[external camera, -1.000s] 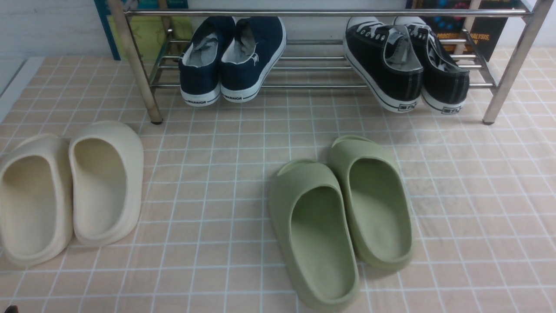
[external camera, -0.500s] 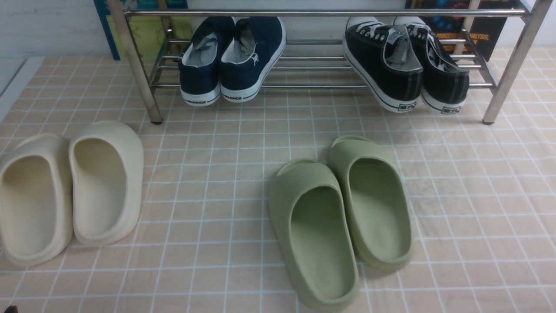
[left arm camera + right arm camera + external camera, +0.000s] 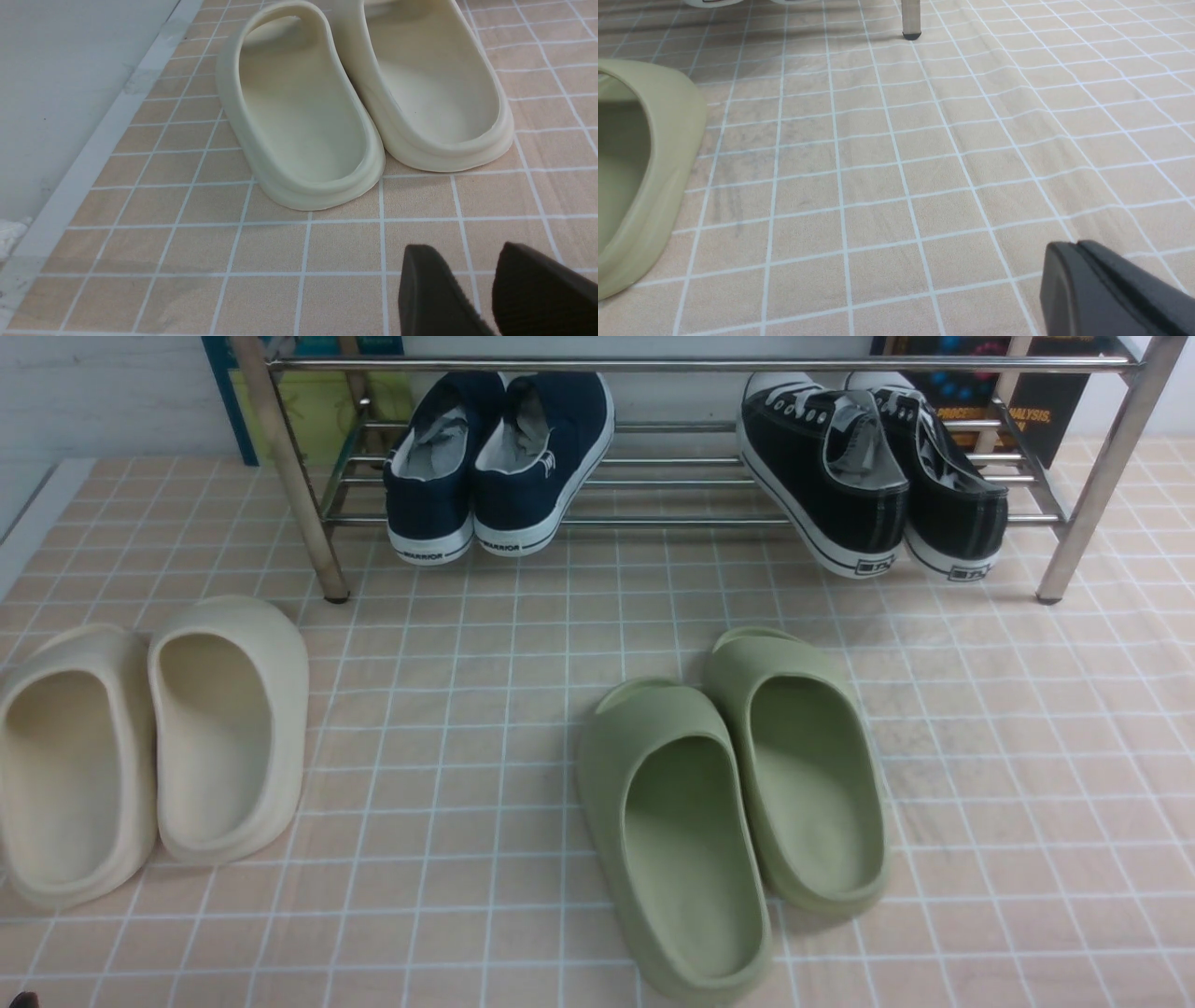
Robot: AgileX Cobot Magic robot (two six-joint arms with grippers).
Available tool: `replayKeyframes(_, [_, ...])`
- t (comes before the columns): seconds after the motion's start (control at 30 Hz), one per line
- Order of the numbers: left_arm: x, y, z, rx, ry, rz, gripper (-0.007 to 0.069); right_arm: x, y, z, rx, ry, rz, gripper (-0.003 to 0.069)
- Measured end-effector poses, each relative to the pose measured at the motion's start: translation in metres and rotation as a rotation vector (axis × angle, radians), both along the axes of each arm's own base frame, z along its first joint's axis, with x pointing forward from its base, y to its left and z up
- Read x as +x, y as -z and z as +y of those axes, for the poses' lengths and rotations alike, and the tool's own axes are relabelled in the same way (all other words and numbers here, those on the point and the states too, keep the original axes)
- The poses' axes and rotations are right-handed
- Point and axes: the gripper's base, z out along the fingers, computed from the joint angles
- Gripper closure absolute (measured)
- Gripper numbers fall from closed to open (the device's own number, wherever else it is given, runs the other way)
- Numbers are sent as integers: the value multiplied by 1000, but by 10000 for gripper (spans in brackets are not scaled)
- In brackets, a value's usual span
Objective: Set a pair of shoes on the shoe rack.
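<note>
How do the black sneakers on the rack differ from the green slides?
The black sneakers rest on the rack; the green slides lie on the floor. The sneakers have white laces and soles; the slides are plain green, with open toes. Both pairs sit side by side, heels toward the camera.

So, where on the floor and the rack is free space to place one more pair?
On the shoe rack, between the navy slip-ons and the black sneakers. On the floor, between the cream slides and green slides, and right of the green ones.

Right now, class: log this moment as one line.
black sneakers: on shoe rack | left tool: open, empty | right tool: shut, empty
</note>
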Motion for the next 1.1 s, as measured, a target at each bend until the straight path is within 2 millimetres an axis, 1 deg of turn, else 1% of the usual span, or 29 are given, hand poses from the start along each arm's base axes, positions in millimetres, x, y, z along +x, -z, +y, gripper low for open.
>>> replayKeyframes(0.17, [0,0,0,0,0,0,386,0,0,0,1,-7,0,678])
replayKeyframes(0.33, [0,0,0,0,0,0,386,0,0,3,-4,-57,0,678])
replayKeyframes(1.1, [0,0,0,0,0,0,386,0,0,3,-14,-60,1,674])
